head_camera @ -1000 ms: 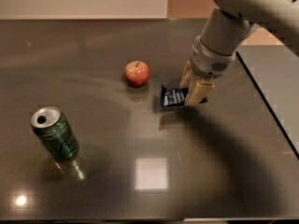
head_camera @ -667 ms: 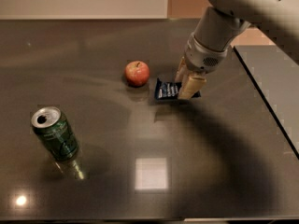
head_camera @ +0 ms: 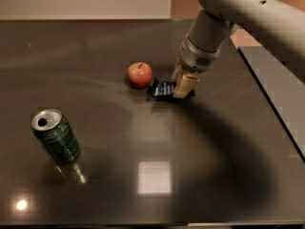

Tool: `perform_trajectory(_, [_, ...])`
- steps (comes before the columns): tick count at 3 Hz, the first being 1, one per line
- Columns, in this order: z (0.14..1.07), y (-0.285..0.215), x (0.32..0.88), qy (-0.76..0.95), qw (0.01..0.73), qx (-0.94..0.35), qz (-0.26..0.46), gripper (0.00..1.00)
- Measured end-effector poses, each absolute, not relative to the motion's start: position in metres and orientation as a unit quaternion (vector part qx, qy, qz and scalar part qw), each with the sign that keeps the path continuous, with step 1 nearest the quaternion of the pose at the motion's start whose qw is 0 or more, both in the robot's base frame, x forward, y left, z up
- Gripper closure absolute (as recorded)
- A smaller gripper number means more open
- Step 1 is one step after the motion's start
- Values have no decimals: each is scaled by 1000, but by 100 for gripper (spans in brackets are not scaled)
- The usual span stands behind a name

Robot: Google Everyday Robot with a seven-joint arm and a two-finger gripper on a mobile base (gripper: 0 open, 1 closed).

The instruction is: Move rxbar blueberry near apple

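The rxbar blueberry (head_camera: 163,88) is a small dark navy bar with white lettering, just right of the apple. The apple (head_camera: 139,74) is small, round and red, standing on the dark table (head_camera: 95,46). My gripper (head_camera: 181,85) reaches down from the upper right and is opening at the bar's right end; its tan fingers (head_camera: 185,86) cover part of the wrapper. A narrow gap separates the bar's left end from the apple. I cannot tell whether the bar rests on the table or hangs just above it.
A green soda can (head_camera: 56,136) stands upright at the front left, open at the top. The table's right edge (head_camera: 271,104) runs diagonally beside the arm, with a lower grey surface beyond. A bright light reflection (head_camera: 154,177) lies near the front.
My gripper has carried the bar left and slightly away from the camera, closing most of the gap to the apple. The apple and the can have not moved.
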State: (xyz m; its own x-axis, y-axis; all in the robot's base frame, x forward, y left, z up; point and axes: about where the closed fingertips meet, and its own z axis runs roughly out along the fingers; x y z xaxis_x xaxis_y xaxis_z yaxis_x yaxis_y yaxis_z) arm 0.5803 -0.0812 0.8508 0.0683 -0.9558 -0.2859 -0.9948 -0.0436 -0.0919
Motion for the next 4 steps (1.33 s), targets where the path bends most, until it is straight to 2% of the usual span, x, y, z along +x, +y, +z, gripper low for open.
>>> perform_trajectory(3, [841, -77, 591, 683, 129, -715, 73, 13])
perform_trajectory(4, [840, -76, 592, 683, 129, -715, 73, 0])
